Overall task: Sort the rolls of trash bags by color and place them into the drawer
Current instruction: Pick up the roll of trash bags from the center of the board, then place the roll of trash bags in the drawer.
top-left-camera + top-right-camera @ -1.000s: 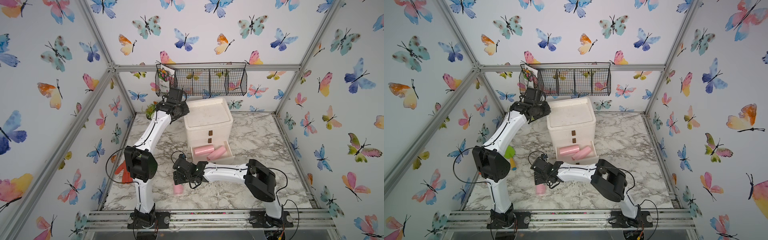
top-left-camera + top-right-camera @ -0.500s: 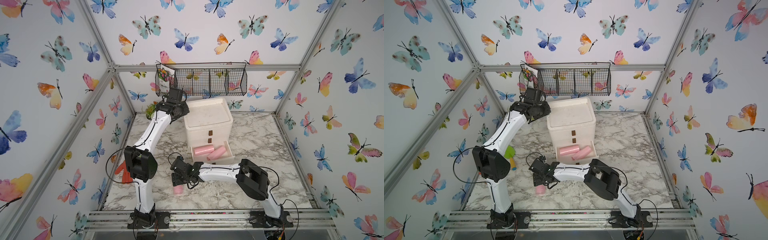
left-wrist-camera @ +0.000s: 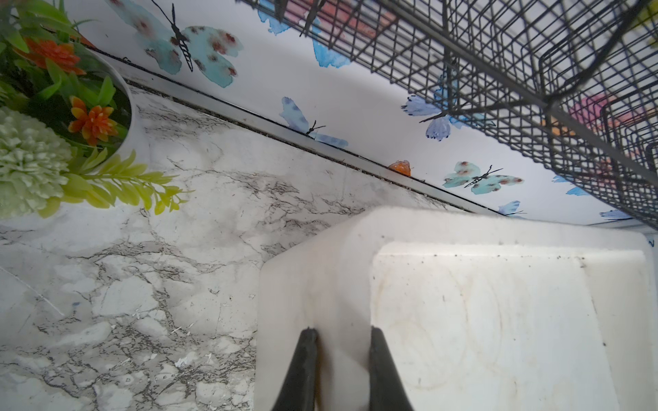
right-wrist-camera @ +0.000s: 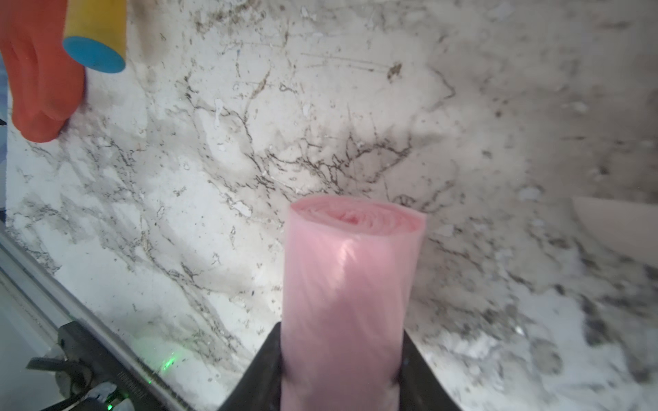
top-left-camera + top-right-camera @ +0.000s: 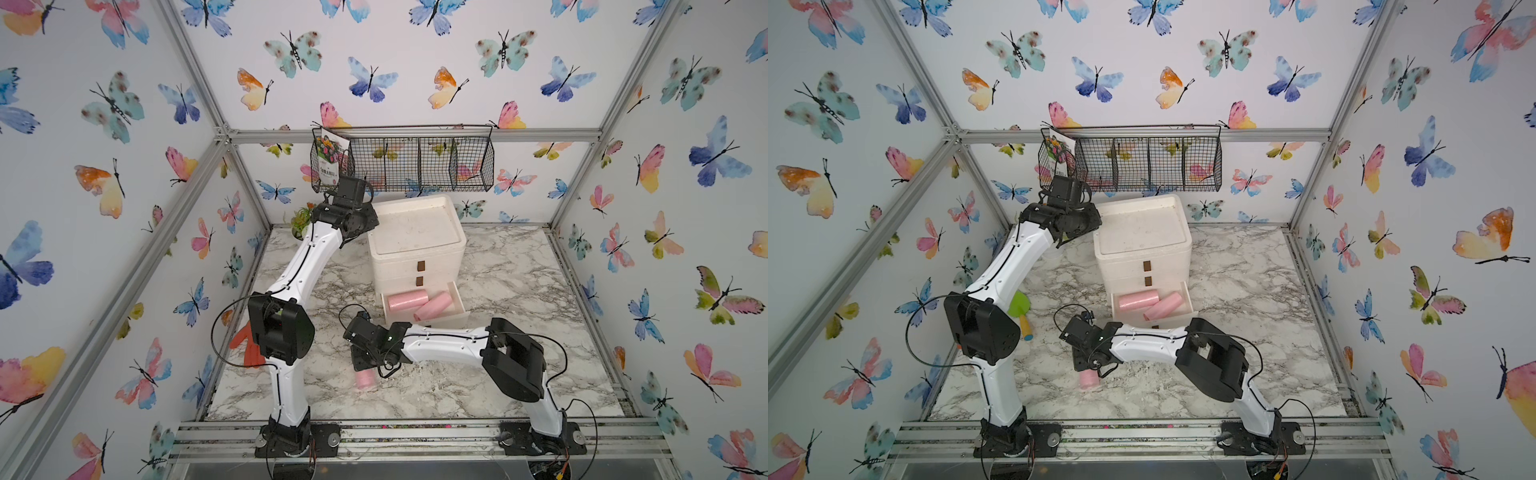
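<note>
Right gripper (image 4: 342,338): my fingers are closed against both sides of a pink trash-bag roll (image 4: 350,270). The roll runs lengthwise out past the fingertips. It sits over the near part of the marble table (image 5: 519,282), left of centre and nearer than the open bottom drawer (image 5: 440,321). I can't tell if it is off the table yet.

Left gripper (image 3: 343,332): pinched shut on the raised top rim of the white three-drawer unit (image 3: 480,320), at its far-left corner. I judge this is to brace the unit.

Step in hand, as I judge it: carry this pink roll to the drawer.
- The plastic looks soft and slick, so squeeze firmly but don't crush it.
- Lift straight up before moving.
- Move far and right, and clear the drawer's front wall.
- Lay it beside the pinks already inside, not on top of the tilted one.
- Hold the left pinch so the unit doesn't slide.

Counts, visible only:
- **Pink rolls:** three. One is in my grip and two are in the drawer, one lying level (image 5: 402,300) and one angled (image 5: 432,306).
- **Toy garden tool:** one, yellow handle with a blue end, touching the orange glove (image 4: 39,89) at the left edge.
- **Light green head of the same tool:** partly hidden behind my left arm.
- **Drawers:** three, with only the bottom one open.
</note>
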`<state>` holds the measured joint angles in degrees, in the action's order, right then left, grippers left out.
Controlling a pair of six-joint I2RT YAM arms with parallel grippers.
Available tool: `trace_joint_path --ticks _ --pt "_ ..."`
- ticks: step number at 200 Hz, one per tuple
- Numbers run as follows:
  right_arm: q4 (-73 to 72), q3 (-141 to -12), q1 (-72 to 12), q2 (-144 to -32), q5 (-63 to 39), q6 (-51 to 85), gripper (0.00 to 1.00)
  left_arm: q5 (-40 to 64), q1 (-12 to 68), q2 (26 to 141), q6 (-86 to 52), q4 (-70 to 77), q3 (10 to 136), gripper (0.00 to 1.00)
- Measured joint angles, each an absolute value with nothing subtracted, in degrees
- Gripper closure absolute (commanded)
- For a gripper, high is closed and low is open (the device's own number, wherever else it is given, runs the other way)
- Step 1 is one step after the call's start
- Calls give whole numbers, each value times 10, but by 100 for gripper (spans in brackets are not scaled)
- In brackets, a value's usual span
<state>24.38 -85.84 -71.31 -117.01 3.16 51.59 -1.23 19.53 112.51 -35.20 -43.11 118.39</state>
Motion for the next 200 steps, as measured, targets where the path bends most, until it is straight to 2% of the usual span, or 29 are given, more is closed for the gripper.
trace_joint_path --ticks 54,90,137,200 --pt "239 -768 -703 -934 76 545 57 -12 195 1125 -352 -433 1185 100" --pt "190 -675 -626 -836 106 626 57 -12 195 1120 -354 -422 1174 100" --pt "108 -563 -522 -830 126 743 57 -12 194 1116 -354 -420 1168 100" --pt "8 -548 -469 -871 127 862 56 -11 194 1116 -354 -420 1168 100"
